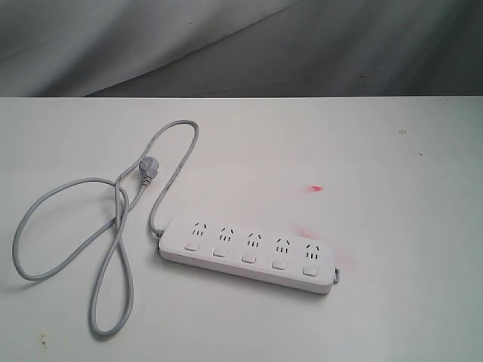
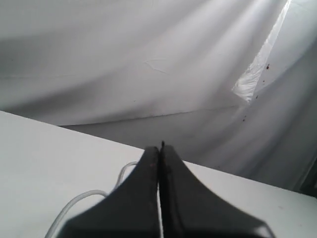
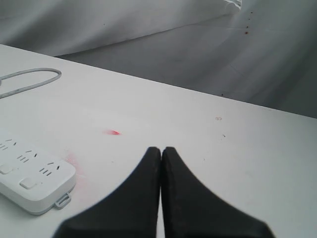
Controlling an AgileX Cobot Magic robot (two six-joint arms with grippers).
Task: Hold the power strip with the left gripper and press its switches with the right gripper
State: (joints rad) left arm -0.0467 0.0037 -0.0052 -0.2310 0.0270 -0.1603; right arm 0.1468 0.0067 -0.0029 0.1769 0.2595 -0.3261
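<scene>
The white power strip (image 1: 249,253) lies flat on the table, slanting down to the right, with a row of small white switches (image 1: 248,258) along its near side. Its grey cord (image 1: 113,226) loops away to the left and ends in a plug (image 1: 149,170). Neither arm shows in the exterior view. My left gripper (image 2: 160,148) is shut with nothing in it, above the table with a bit of cord (image 2: 74,203) beside it. My right gripper (image 3: 161,150) is shut and empty too, with the strip's end (image 3: 34,181) off to its left.
The white table (image 1: 377,151) carries a red mark (image 1: 316,188) and a pink smear (image 1: 306,231) by the strip. Grey cloth (image 1: 226,45) hangs behind the table's far edge.
</scene>
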